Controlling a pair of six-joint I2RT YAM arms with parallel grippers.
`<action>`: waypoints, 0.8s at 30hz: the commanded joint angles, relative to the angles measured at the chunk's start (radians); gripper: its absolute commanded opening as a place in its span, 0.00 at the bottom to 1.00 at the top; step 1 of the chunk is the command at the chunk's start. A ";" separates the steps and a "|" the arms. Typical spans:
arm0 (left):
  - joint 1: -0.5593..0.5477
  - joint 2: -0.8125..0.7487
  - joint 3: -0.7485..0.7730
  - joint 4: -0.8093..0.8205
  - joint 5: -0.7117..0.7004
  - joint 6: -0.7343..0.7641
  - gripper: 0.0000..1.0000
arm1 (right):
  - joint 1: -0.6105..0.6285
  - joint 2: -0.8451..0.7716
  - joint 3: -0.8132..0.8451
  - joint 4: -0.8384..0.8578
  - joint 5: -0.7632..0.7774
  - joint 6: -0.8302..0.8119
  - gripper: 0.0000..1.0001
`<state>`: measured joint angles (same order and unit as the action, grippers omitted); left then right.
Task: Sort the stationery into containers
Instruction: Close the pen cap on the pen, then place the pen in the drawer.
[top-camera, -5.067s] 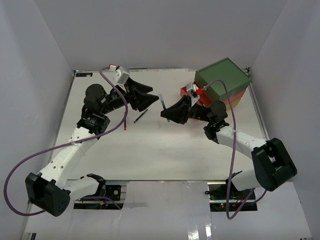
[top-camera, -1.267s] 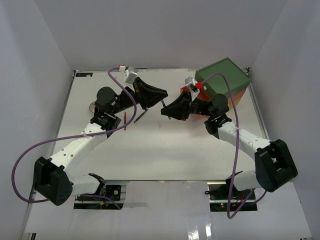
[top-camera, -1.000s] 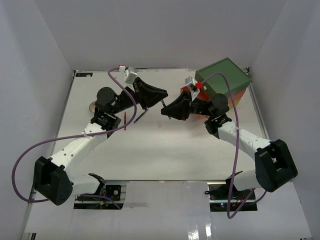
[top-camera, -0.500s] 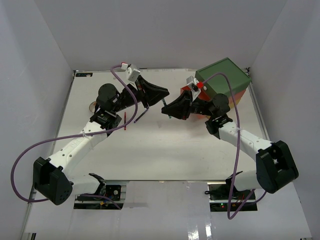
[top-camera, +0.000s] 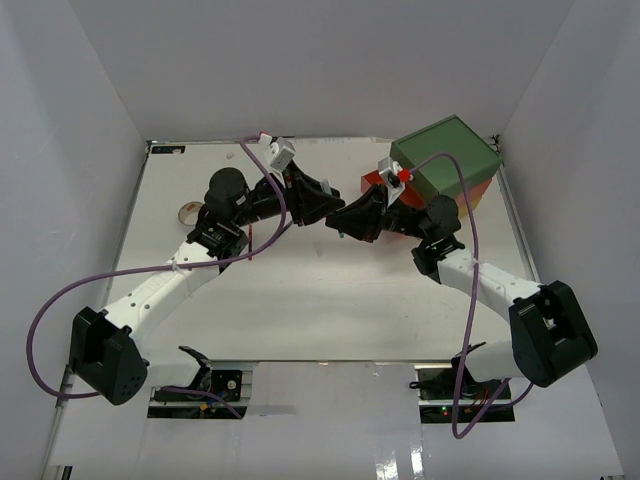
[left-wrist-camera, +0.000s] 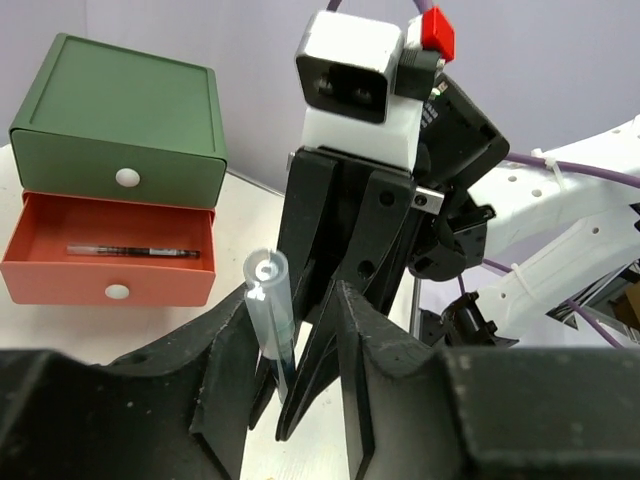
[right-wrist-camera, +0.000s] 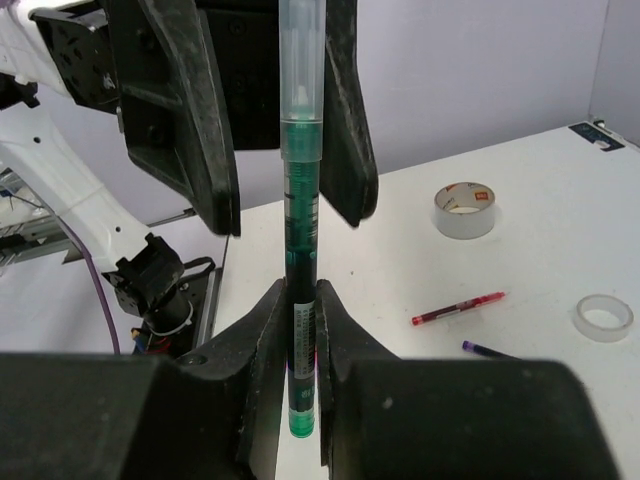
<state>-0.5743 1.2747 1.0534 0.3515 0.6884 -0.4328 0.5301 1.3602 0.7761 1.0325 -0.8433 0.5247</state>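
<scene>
Bright, even light; near foregrounds seem slightly soft.

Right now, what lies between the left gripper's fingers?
The capped end of the green pen, clamped by the right gripper; the left gripper stands open around it. Both wrist views show it.

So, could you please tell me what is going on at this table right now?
The two arms meet mid-table over one green pen. The right gripper holds it upright, jaws shut on its lower part. The left gripper has its jaws open on either side of the pen's clear upper end. The three-drawer chest has its orange-red middle drawer pulled out, with a dark pen inside. A red pen, a beige tape roll and a clear tape roll lie on the table.
</scene>
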 joint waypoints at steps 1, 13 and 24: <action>-0.004 -0.020 -0.006 0.012 -0.003 0.017 0.46 | -0.002 -0.006 -0.032 0.067 0.007 0.003 0.08; -0.002 -0.072 0.010 -0.106 -0.122 0.068 0.86 | -0.038 -0.035 -0.068 -0.280 0.165 -0.214 0.08; 0.063 -0.091 0.008 -0.382 -0.458 0.104 0.95 | -0.047 -0.107 0.149 -0.877 0.711 -0.704 0.08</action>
<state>-0.5301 1.1984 1.0534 0.0917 0.3523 -0.3473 0.4881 1.2808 0.8478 0.3130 -0.3382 -0.0071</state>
